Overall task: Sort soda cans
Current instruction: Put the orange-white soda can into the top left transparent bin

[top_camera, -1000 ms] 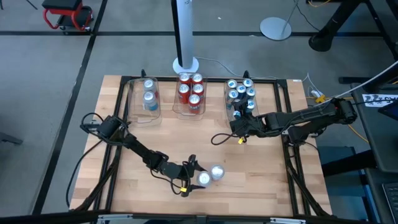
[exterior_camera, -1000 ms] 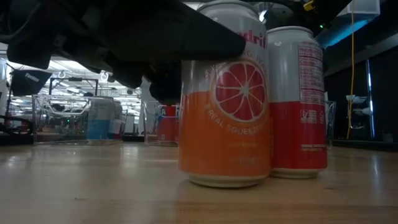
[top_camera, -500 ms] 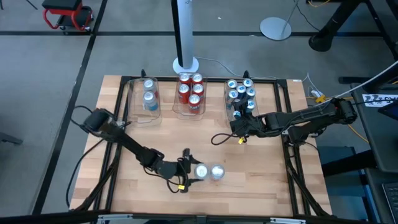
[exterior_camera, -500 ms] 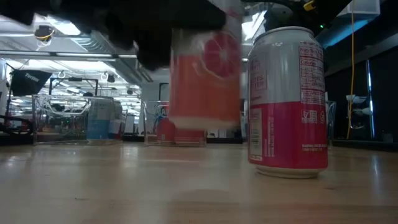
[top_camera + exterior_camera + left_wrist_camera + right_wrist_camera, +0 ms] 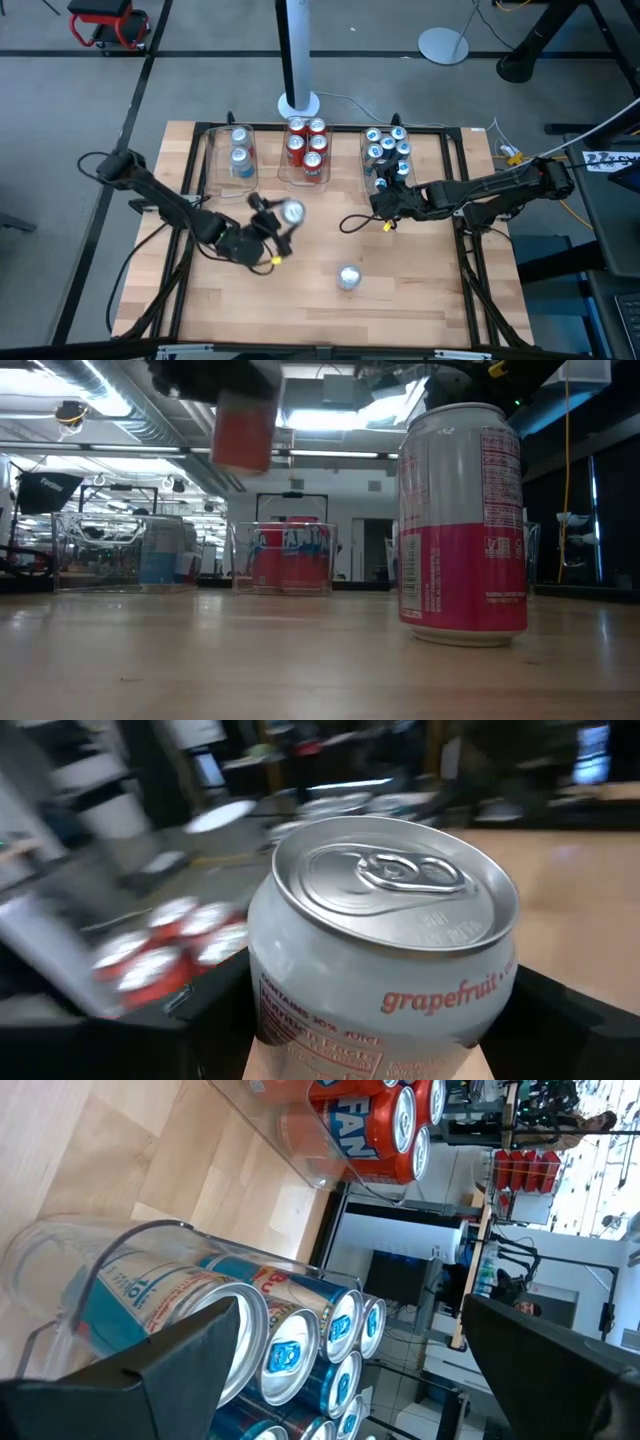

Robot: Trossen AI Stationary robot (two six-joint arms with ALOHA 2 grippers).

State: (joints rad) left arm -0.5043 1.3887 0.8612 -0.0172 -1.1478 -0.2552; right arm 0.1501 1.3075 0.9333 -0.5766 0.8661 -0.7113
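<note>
Jaws of the left gripper (image 5: pixel 283 222) clamp a grapefruit can (image 5: pixel 292 211) aloft.

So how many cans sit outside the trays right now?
2. One grapefruit can is held off the table in the left tool, near the middle tray. The other can stands alone on the table.

Left gripper (image 5: pixel 281 224) is gripping a can (image 5: pixel 292 212) mid-surface with its fingers part-closed; right gripper (image 5: pixel 379 203) is waiting at right rear, fingers spread wide.
</note>
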